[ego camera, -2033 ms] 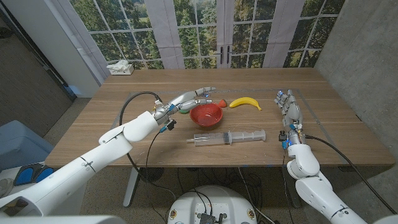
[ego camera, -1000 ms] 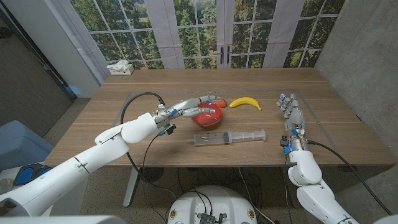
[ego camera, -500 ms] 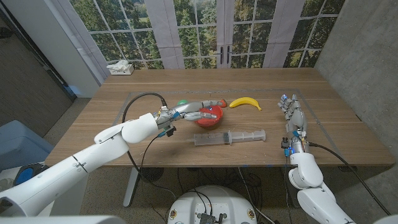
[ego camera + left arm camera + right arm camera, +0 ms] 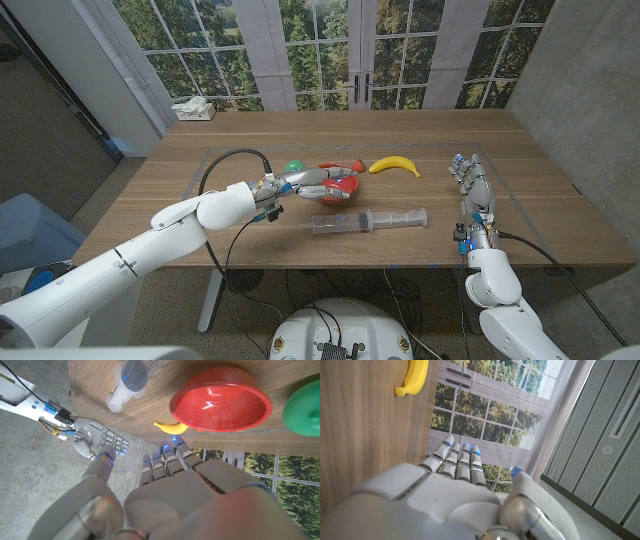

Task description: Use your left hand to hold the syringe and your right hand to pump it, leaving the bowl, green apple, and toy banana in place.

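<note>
Over the red bowl (image 4: 340,188), our left hand (image 4: 318,181) hovers with fingers spread, holding nothing.
Syringe (image 4: 368,221) lies just in front of the bowl, ungripped; our right hand (image 4: 474,195) waits apart, fingers straight, presumably for pumping.

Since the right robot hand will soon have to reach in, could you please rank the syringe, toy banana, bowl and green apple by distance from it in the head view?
From the right robot hand:
1. Syringe, its plunger end closest, toward the table's near edge.
2. Toy banana, farther back; close to the syringe in distance.
3. Bowl, mid-table, under the left robot hand.
4. Green apple, farthest, beyond the bowl.
</note>
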